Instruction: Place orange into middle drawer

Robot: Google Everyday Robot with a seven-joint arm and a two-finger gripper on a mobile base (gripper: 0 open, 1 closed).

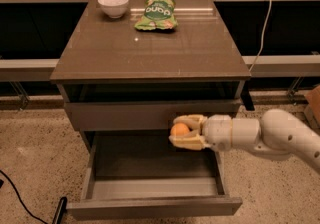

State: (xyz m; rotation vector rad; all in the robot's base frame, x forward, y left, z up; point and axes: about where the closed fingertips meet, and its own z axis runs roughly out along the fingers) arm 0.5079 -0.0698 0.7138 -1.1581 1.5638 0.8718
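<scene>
Nearest, the drawer (155, 206) stands pulled open below the counter, its pale floor bare. Over its rear right part, the hand (175, 130) reaches in from the right on a white arm (260, 135). Its two fingers are clamped on the orange (180, 129), one above and one below. The orange is held clear of the floor, just in front of the closed drawer (120, 115) above. Farther back, on the counter (150, 53), a green bag (156, 14) and a white bowl (113, 4) sit near the rear edge, apart.
</scene>
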